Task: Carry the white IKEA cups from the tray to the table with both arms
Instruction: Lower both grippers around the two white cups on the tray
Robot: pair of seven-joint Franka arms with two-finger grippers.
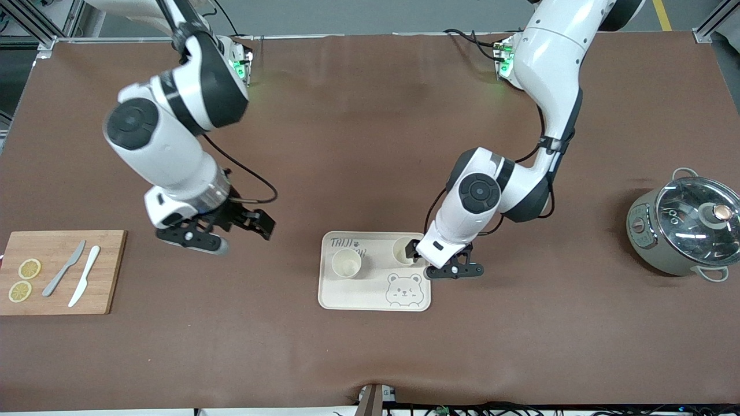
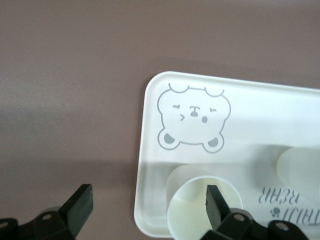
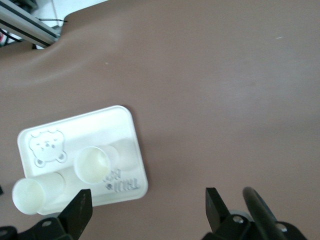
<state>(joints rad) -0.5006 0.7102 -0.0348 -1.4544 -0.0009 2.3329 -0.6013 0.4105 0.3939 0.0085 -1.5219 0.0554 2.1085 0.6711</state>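
Right gripper (image 1: pixel 245 228): raised over bare table between cutting board (image 1: pixel 58 271) and tray (image 1: pixel 352 297), fingers spread, empty. Two white cups upright on tray: one (image 1: pixel 346 263) toward the right arm's end; the other (image 1: pixel 403 251) beside it, below one finger of the left gripper (image 1: pixel 417 254), fingers released.

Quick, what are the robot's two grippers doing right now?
Left gripper: open, one finger above a white cup on the tray, not gripping it.
Right gripper: open, holding nothing, over bare table.
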